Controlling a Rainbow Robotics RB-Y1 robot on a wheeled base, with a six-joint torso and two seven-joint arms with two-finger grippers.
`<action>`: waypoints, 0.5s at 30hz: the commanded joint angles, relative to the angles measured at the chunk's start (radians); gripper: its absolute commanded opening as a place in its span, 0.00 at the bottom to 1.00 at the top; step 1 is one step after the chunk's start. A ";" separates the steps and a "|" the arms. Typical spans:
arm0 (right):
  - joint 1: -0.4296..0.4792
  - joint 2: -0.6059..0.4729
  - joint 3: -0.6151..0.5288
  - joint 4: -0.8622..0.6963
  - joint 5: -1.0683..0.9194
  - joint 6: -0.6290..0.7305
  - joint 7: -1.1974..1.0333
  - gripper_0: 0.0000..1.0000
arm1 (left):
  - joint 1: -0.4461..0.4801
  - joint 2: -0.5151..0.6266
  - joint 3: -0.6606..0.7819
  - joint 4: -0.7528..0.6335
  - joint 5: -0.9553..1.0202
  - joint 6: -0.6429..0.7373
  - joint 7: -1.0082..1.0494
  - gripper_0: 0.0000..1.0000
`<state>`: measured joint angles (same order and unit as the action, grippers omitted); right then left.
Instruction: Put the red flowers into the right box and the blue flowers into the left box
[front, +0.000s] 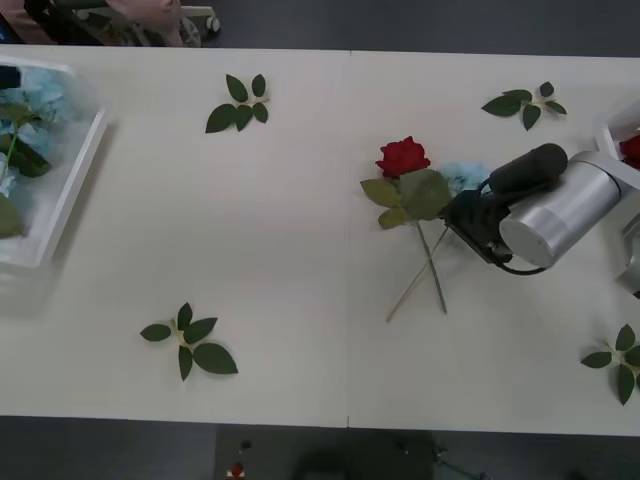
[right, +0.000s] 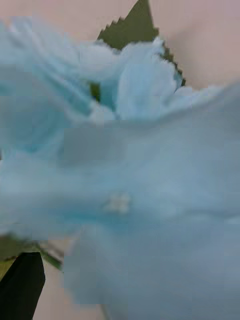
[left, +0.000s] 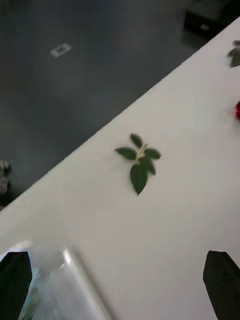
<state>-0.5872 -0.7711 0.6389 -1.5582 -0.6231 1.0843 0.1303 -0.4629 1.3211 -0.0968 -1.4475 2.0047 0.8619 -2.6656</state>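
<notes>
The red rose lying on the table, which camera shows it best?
The front view: the red rose lies whole there, bloom, leaves and stem, beside the right hand. The left wrist view catches just a red sliver at its edge. The right wrist view shows the blue flower instead.

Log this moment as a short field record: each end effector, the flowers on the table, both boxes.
right end effector: down at the blue flower mid-table, still open, starting to close
left end effector: open, above the left box
red flower: lying on the table, stem crossing another stem
left box contents: blue flowers
right box: at the table's right edge, something red inside
</notes>
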 joint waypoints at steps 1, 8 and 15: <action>-0.059 0.055 -0.018 0.084 0.005 -0.004 0.164 0.88 | -0.006 -0.178 -0.061 -0.148 -0.080 -0.015 -0.016 1.00; -0.077 0.079 -0.016 0.136 0.005 -0.007 0.238 0.48 | 0.032 -0.402 -0.127 -0.306 -0.225 -0.001 -0.027 1.00; -0.079 0.081 -0.016 0.136 0.010 -0.007 0.252 0.00 | 0.070 -0.445 -0.181 -0.452 -0.027 -0.004 0.004 1.00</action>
<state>-0.6431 -0.6851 0.6383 -1.4052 -0.6210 1.0822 0.3295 -0.3888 0.8421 -0.2601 -1.8559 1.9318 0.8579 -2.6655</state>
